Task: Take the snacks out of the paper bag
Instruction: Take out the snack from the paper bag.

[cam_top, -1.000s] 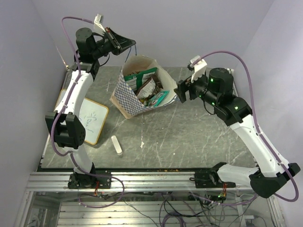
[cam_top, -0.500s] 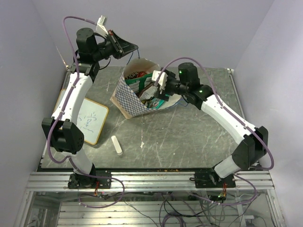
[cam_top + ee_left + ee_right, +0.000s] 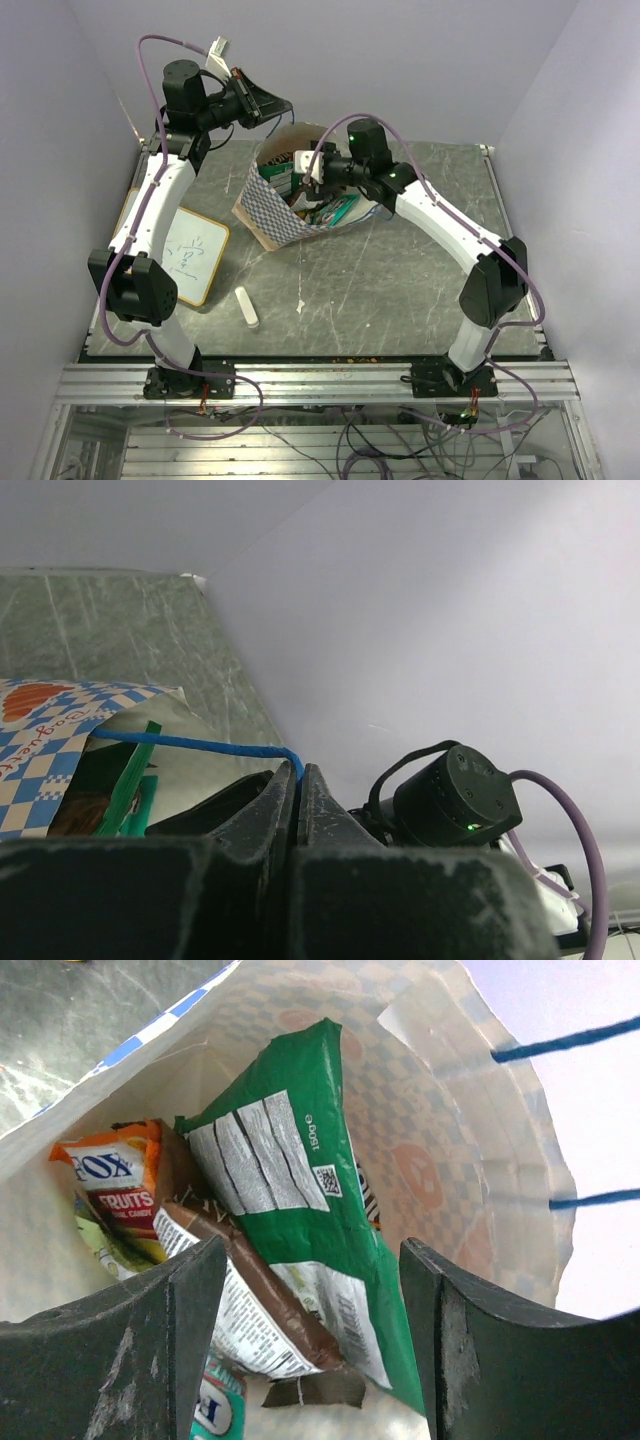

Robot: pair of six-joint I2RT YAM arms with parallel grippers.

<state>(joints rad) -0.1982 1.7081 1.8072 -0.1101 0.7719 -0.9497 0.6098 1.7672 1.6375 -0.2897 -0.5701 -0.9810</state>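
The paper bag (image 3: 268,208) leans open on the table, its chequered side toward me. High above its rim, my left gripper (image 3: 282,101) (image 3: 298,769) is shut on its blue cord handle (image 3: 190,743). My right gripper (image 3: 304,180) (image 3: 312,1260) is open at the bag's mouth and touches nothing. Between its fingers I look down on the snacks. A brown packet lies over the edge of a green one. An orange candy packet (image 3: 110,1175) is to the left and a teal one (image 3: 215,1405) at the bottom. The bag's inner wall (image 3: 440,1160) surrounds them.
A wood-framed whiteboard (image 3: 195,255) lies left of the bag. A small white cylinder (image 3: 246,307) sits on the table in front of it. The back wall stands close behind the bag, and the right arm (image 3: 455,795) reaches across from the right.
My right arm has swung left from beside the bag to its mouth, and its jaws have narrowed a little. The left gripper has kept hold of the handle, almost still.
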